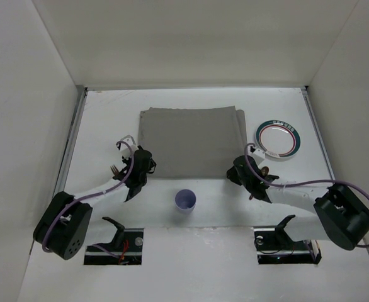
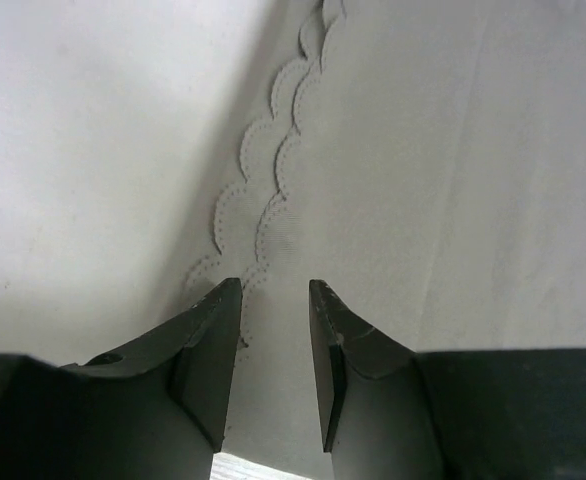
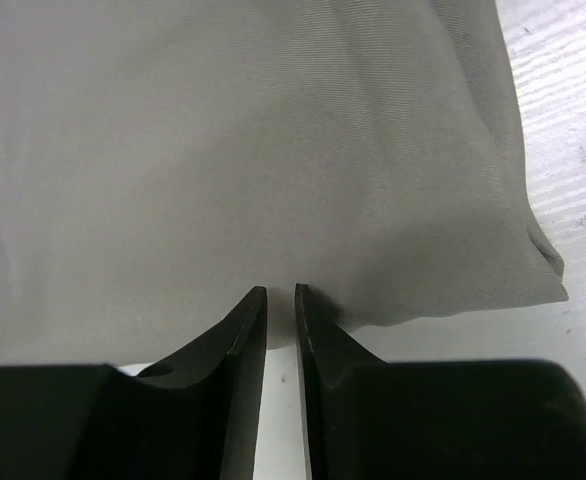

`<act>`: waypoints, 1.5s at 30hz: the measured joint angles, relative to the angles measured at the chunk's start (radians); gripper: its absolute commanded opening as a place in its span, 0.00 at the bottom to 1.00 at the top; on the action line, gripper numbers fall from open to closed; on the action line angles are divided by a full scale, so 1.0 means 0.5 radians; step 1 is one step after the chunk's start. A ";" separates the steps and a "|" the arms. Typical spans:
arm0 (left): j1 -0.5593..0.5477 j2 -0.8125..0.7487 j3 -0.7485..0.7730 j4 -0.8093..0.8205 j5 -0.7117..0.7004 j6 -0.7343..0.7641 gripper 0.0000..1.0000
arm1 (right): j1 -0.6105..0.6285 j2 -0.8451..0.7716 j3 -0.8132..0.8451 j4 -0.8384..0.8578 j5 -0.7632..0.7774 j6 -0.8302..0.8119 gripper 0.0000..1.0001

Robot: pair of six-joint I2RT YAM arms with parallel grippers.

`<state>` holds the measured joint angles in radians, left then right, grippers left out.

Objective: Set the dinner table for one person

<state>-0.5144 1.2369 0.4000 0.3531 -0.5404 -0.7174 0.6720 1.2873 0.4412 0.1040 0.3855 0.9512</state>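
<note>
The grey placemat (image 1: 191, 141) lies on the white dinner table (image 1: 106, 126), toward the back middle. My left gripper (image 1: 145, 166) is at the mat's near left corner. In the left wrist view the jaws of the left gripper (image 2: 275, 283) stand a little apart, and the scalloped, doubled cloth edge (image 2: 273, 200) runs down between them. My right gripper (image 1: 237, 171) is at the near right corner. In the right wrist view the right gripper (image 3: 281, 288) is nearly closed, its tips at the placemat (image 3: 273, 150) edge, which bulges beside them.
A white plate (image 1: 279, 139) with a coloured ring sits on the table right of the mat. A small purple cup (image 1: 185, 201) stands near the front between the two arms. Metal rails (image 1: 76, 126) run along the table's sides, and white walls enclose it.
</note>
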 measured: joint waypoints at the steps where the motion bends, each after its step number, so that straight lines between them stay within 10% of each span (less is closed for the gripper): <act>1: 0.004 -0.024 0.000 0.002 -0.002 0.003 0.32 | -0.012 0.005 -0.008 0.005 -0.011 0.023 0.23; 14: -0.105 -0.175 0.057 0.178 0.079 0.105 0.32 | -0.280 -0.766 0.064 -0.254 0.114 0.037 0.61; 25: -0.173 -0.359 -0.249 0.609 0.094 0.148 0.33 | -1.256 -0.821 -0.005 -0.244 0.127 0.124 0.62; 45: -0.120 -0.340 -0.265 0.744 0.130 0.146 0.35 | -1.705 0.146 0.093 0.099 -0.072 0.247 0.43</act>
<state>-0.5743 1.0672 0.2676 0.7250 -0.4751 -0.6441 -0.1806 1.3605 0.4877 0.1535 0.3496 1.0748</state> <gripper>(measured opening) 0.349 0.448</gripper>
